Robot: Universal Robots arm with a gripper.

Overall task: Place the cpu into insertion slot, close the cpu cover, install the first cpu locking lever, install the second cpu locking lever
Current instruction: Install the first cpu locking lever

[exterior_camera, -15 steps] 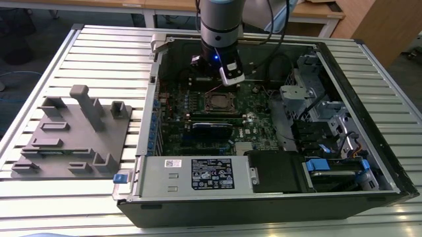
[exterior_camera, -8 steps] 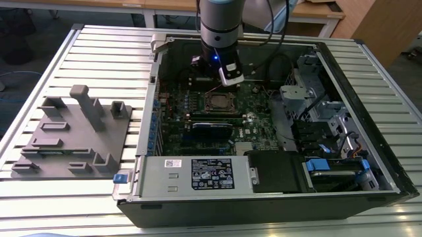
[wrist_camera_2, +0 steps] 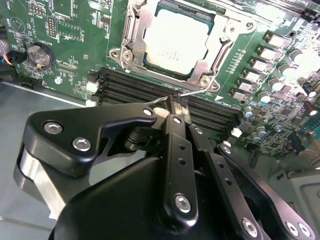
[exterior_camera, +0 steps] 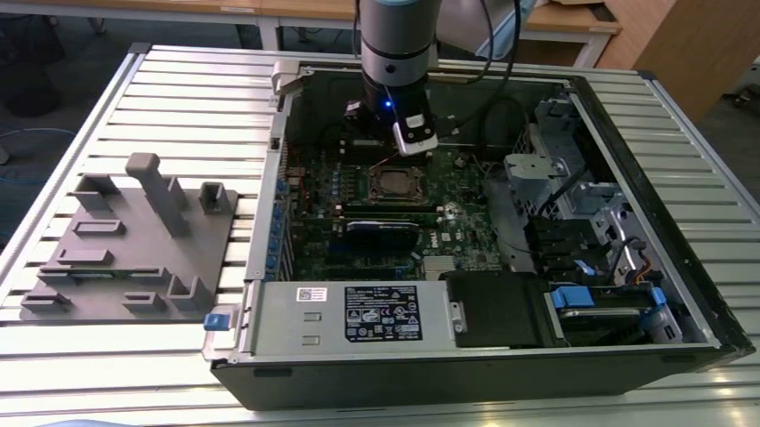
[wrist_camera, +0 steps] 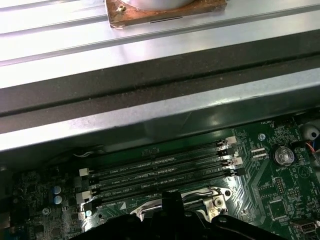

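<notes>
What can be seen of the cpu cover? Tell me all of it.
In the second wrist view the cpu cover is a thin silvery metal frame, lying flat and closed around the cpu, whose bright whitish top shows through its square window. Screws sit by its corners; a thin wire lever runs along one side.

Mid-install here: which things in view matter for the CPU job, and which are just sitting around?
Job: cpu, cpu cover, locking lever, gripper.
Lying about: memory slots, coin battery, grey fixture, power supply.
</notes>
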